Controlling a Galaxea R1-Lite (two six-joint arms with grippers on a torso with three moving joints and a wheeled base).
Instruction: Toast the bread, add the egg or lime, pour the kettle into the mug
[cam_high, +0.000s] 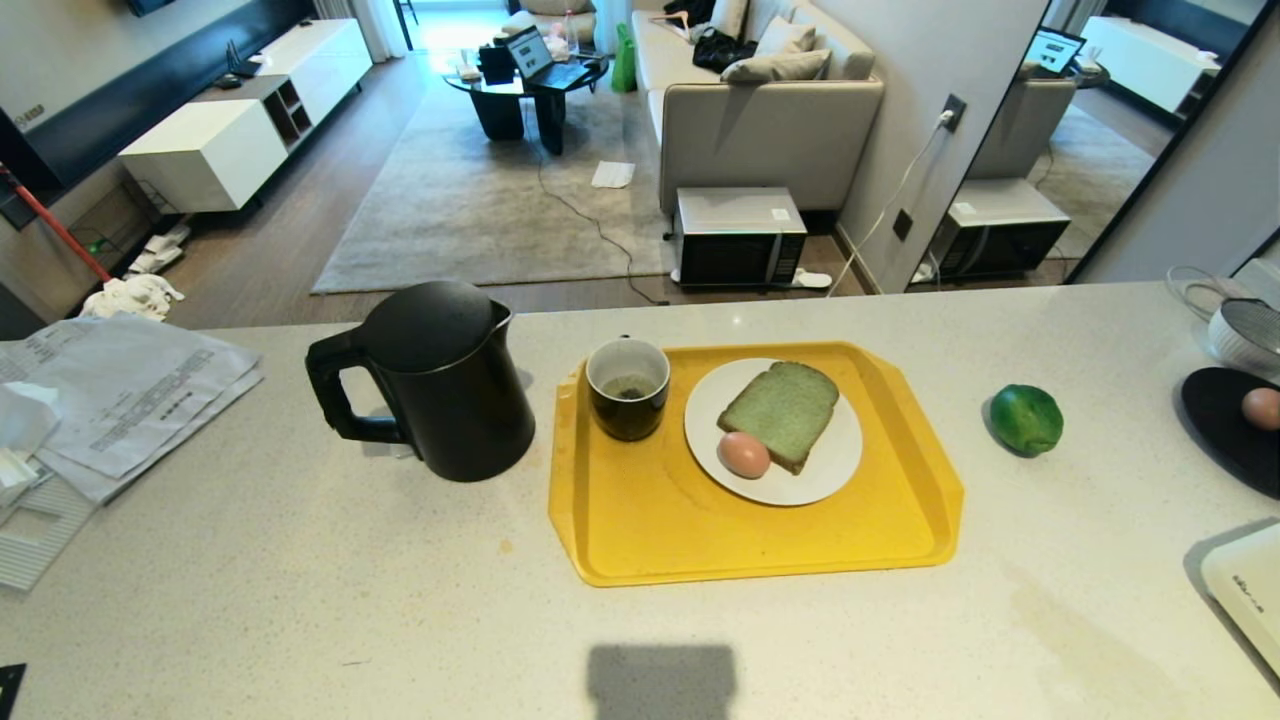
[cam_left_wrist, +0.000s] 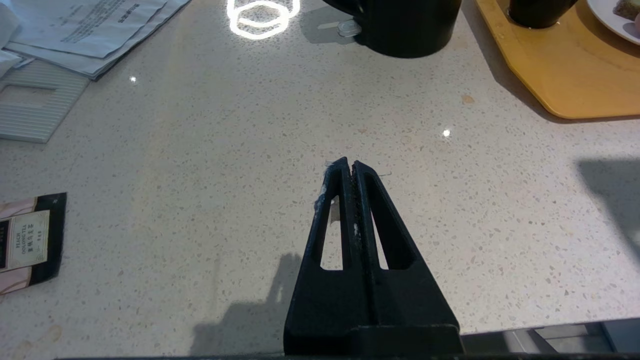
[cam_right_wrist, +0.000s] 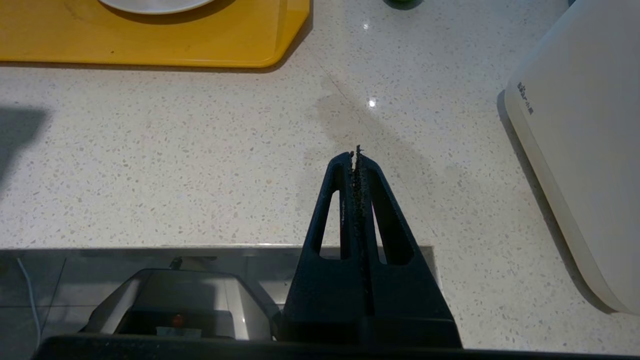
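On a white plate (cam_high: 830, 470) in the yellow tray (cam_high: 640, 520) lie the greenish bread (cam_high: 782, 410) and an egg (cam_high: 744, 455), touching. The black mug (cam_high: 628, 388) stands in the tray's far left corner, with dark liquid inside. Left of the tray stands the black kettle (cam_high: 435, 380), handle to the left. The lime (cam_high: 1026, 418) rests on the counter right of the tray. My left gripper (cam_left_wrist: 350, 165) is shut and empty above bare counter near its front edge. My right gripper (cam_right_wrist: 356, 156) is shut and empty too. Neither arm shows in the head view.
Papers (cam_high: 120, 390) lie at the counter's left, a sachet (cam_left_wrist: 27, 242) near its front edge. A white appliance (cam_high: 1250, 590) sits at the right front. Behind it, a black plate (cam_high: 1220, 425) bears a second egg (cam_high: 1262, 407), with a strainer bowl (cam_high: 1245, 335) beyond.
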